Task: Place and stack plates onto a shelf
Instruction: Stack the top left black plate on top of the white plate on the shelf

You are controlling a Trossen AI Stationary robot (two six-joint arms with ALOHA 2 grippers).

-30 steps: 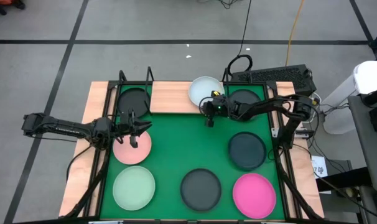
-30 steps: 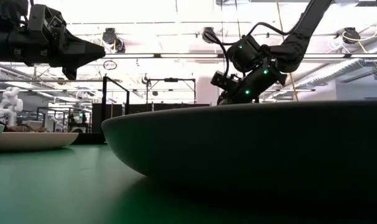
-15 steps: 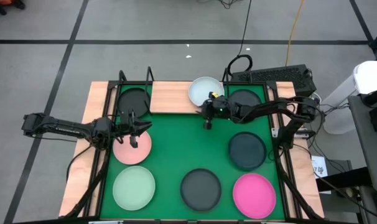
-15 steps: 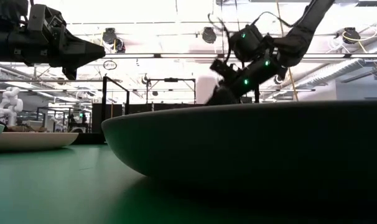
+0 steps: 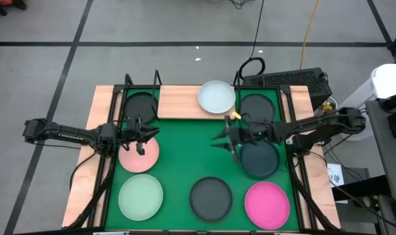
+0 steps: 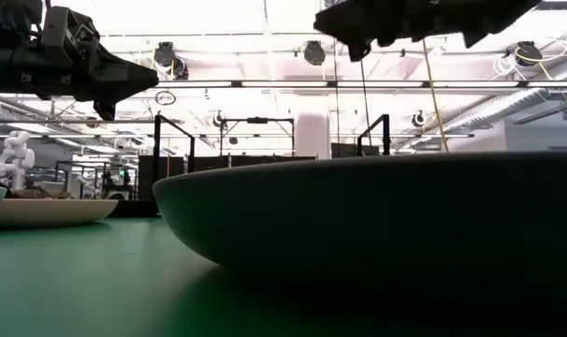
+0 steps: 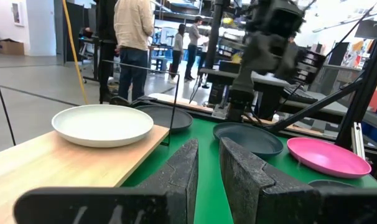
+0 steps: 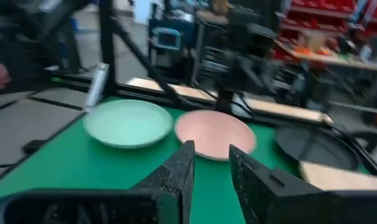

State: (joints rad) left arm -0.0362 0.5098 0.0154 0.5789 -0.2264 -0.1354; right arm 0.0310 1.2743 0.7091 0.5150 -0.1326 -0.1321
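Now the right gripper (image 5: 225, 138), fingers slightly apart and empty, hovers beside the dark teal plate (image 5: 259, 158); coming down carelessly, it could push that plate away.

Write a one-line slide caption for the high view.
Right gripper hovers beside the dark teal plate; left gripper over the pale pink plate; white plate on the shelf.

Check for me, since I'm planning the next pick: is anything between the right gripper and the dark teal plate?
Nothing visible: the right gripper hangs empty just beside the dark teal plate's rim, over bare green mat.
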